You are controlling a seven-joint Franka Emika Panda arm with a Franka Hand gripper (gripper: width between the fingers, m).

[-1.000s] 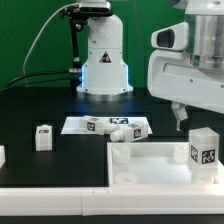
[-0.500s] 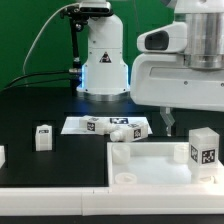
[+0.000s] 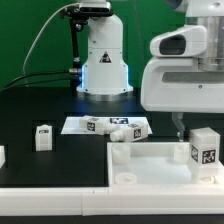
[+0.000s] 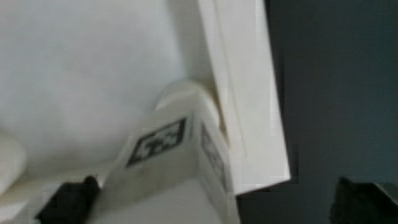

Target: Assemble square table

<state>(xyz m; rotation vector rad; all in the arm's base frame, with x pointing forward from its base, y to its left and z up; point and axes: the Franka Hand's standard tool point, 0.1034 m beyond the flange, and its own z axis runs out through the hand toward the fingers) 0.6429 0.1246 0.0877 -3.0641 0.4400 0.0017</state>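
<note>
The white square table top (image 3: 150, 160) lies flat at the front of the exterior view's right. One tagged white leg (image 3: 204, 148) stands upright on its right corner. My gripper (image 3: 184, 126) hangs just behind and above that leg, open and empty. In the wrist view the same leg (image 4: 173, 143) and the top's edge (image 4: 240, 90) lie below my gripper (image 4: 217, 205), whose dark fingertips (image 4: 71, 200) are wide apart. Another leg (image 3: 133, 130) lies on its side by the marker board (image 3: 85, 125). A small leg (image 3: 42, 137) lies to the exterior view's left.
The arm's white base (image 3: 103, 62) stands at the back centre with cables beside it. A long white rail (image 3: 55, 198) edges the front of the black surface. Another white part (image 3: 2, 155) shows at the far left edge.
My hand swung to the exterior view's left, then back right, and sits slightly lower behind the standing leg. The legs and table top have not moved.
</note>
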